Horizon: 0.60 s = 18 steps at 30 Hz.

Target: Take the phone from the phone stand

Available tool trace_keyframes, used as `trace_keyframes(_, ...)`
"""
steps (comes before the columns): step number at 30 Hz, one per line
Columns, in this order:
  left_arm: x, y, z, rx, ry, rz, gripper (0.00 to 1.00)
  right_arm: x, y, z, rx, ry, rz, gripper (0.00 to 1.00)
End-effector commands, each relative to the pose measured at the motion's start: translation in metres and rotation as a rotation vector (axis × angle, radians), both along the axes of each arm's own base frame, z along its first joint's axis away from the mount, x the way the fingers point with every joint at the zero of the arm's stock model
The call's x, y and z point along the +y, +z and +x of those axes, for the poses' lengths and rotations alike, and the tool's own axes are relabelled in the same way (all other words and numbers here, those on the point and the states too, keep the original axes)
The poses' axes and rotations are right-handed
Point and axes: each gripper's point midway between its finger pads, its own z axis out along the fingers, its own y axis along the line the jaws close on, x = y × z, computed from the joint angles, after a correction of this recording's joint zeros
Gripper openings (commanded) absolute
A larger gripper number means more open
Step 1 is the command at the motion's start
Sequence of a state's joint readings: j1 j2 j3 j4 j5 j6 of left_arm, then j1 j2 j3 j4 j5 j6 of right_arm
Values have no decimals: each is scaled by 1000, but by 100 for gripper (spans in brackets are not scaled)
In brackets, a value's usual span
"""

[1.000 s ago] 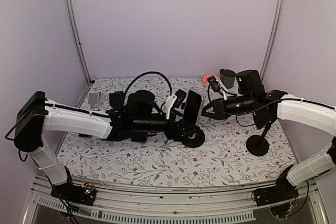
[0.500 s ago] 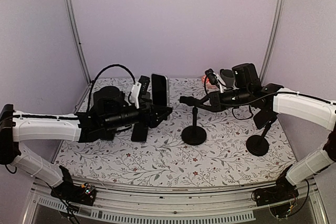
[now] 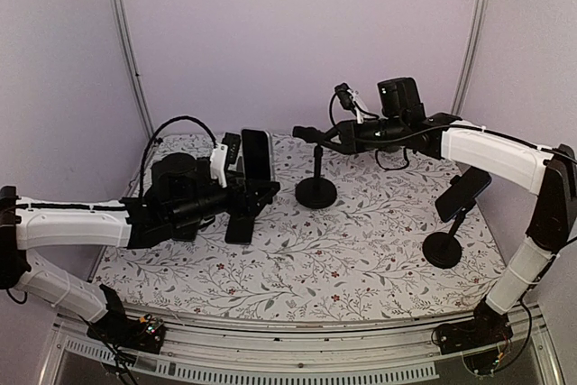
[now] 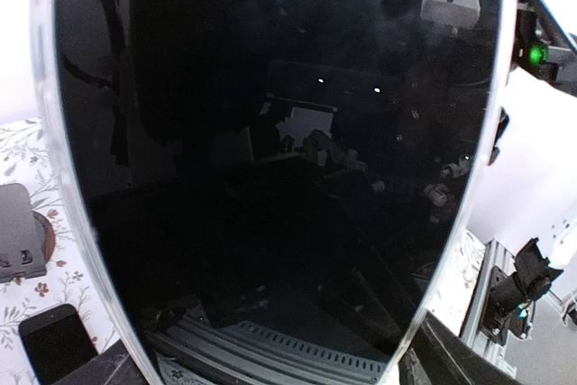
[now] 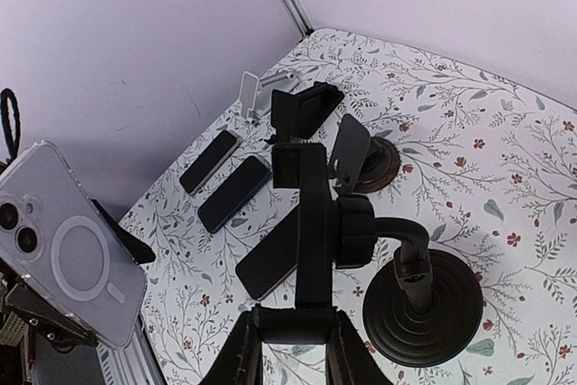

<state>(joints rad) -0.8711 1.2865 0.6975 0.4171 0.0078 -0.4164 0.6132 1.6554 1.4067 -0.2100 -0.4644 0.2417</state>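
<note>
Both busy: gripping phone (image 3: 255, 155) upright in left gripper (image 3: 259, 188), well apart from stand (image 3: 315, 190); pinching stand's top narrowly in right gripper (image 3: 313, 135), carrying it toward the back of the table.

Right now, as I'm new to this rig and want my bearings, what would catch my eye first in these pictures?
The phone stands out first: upright in the left pincer, off its stand, left of centre, its dark screen filling the left wrist view. Next comes the black phone stand in the middle, its clamp head gripped by the right pincer. A second stand sits at the right.
</note>
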Motion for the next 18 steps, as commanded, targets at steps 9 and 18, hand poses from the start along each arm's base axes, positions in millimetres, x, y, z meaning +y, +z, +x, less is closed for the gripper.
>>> trace_keyframes(9,30,17,13,-39,104,-53,32,20,32,72,-149,-40,65,0)
trace_keyframes(18,33,11,15,-32,111,-47,32,29,20,106,-149,-56,68,0)
